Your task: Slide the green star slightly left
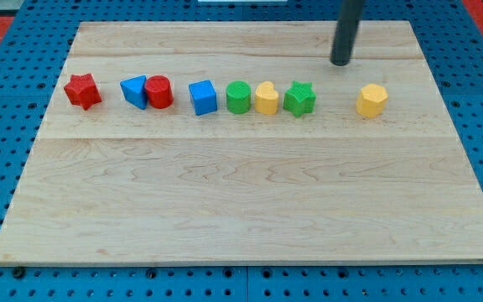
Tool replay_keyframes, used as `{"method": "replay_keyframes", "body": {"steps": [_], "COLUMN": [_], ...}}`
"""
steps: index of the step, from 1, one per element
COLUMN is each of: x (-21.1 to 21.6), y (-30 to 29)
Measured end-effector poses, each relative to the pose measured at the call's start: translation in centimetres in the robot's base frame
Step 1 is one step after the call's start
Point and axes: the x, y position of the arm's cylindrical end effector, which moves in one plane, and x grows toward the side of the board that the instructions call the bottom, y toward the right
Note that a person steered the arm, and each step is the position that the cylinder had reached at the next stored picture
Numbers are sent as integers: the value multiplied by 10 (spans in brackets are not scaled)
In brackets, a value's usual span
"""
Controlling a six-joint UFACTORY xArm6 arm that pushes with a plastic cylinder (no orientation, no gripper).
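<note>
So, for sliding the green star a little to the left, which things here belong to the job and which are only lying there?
Job:
green star
my tip, toward the view's top and right of the star, not touching

Lying about:
red star
blue triangle
red cylinder
blue cube
green cylinder
yellow heart
yellow hexagon

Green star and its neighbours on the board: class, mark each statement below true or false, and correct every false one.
1. The green star touches the yellow heart-shaped block on its left side in the view. True.
2. My tip is pressing on the green star. False: it stands apart, toward the view's top and right of the star.
3. The yellow hexagonal block is the rightmost block in the view. True.
4. The red star sits beside the green star. False: it is at the row's far left end.
5. The red cylinder touches a blue block. True.
</note>
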Motion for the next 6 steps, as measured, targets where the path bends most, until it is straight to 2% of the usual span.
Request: {"method": "replay_keyframes", "body": {"steps": [1,2,3,4,5,6], "x": [47,68,65,91,102,128], "y": [0,2,6,-22,-83,-89]}}
